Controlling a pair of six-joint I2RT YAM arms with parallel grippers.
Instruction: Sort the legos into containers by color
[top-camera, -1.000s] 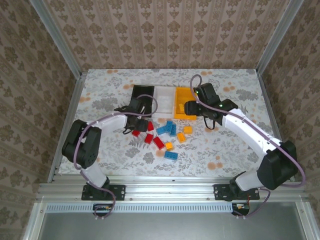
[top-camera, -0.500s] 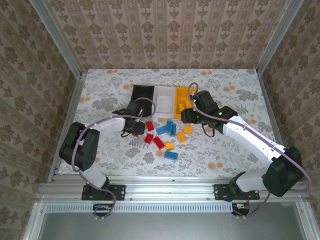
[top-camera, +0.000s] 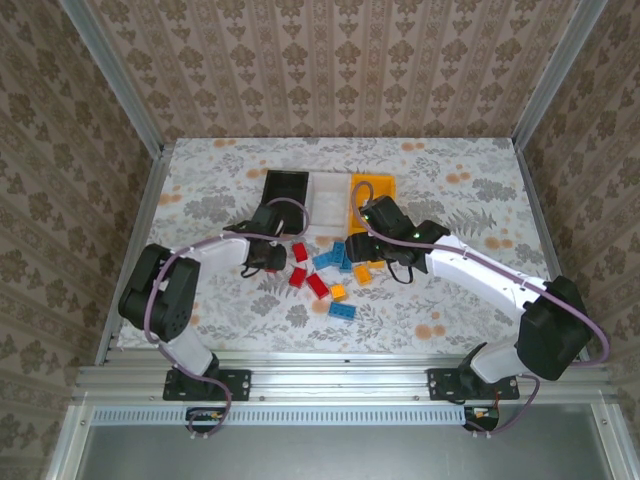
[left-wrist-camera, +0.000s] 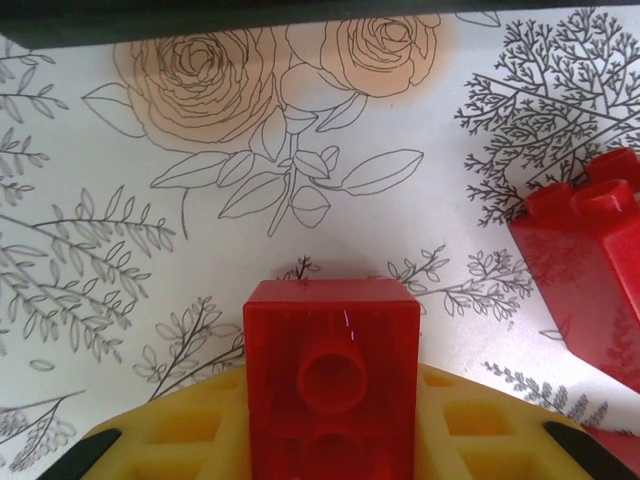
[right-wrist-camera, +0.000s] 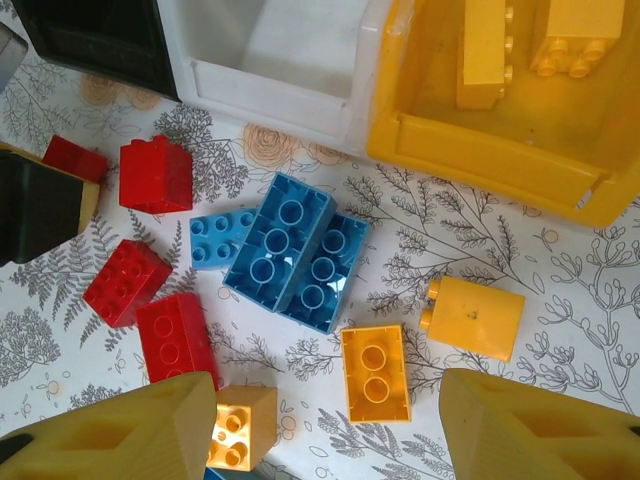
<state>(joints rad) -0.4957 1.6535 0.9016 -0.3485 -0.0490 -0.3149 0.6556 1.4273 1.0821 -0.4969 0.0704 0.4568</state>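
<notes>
Clamped on a red lego (left-wrist-camera: 332, 340) at the left gripper (left-wrist-camera: 332, 440); spread apart at the right gripper (right-wrist-camera: 330, 435), hovering over loose blue legos (right-wrist-camera: 295, 250).

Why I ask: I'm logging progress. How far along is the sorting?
Done: two yellow bricks lie in the yellow bin. In hand: the left claw grips a red brick; the right claw hangs open. Left: blue bricks, other red bricks and yellow ones on the table.
</notes>
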